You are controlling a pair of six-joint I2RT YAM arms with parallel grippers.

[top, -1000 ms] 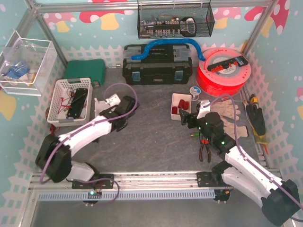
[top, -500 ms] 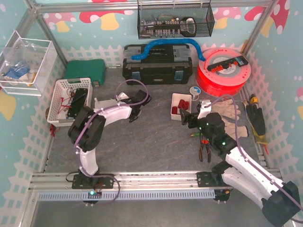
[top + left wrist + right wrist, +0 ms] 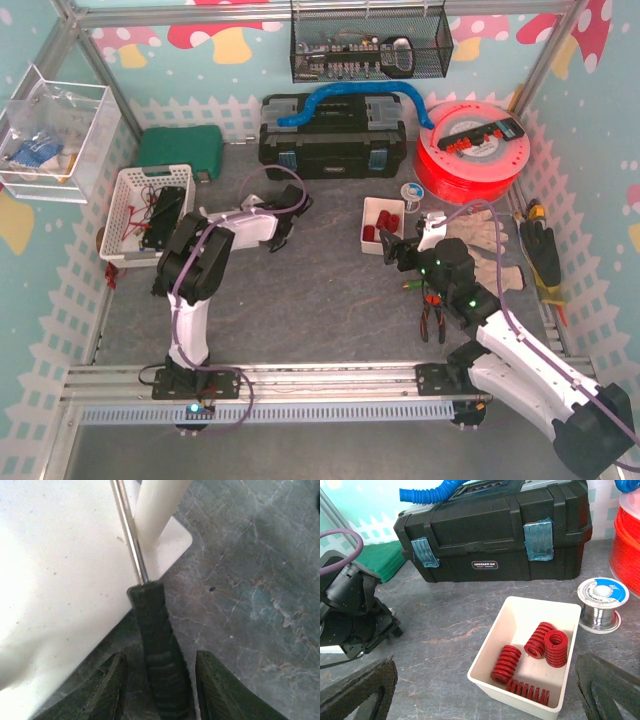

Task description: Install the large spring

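Since a second before, my left arm had folded upright, its left gripper [image 3: 160,656] straddling a black-handled rod [image 3: 150,611]; gripping or not, I couldn't tell. My right gripper [image 3: 393,247] gaped before the white bin [image 3: 505,692], where the large spring [image 3: 528,690] lay along the near wall: probably stiff, roll-prone, best pinched mid-coil.

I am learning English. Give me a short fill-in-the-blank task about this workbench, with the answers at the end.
The red coil springs lie inside a small plastic bin whose colour is ___. Two latches on the black plastic toolbox are coloured ___. The right claw is empty and wide ___.
Missing words: white, blue, open.
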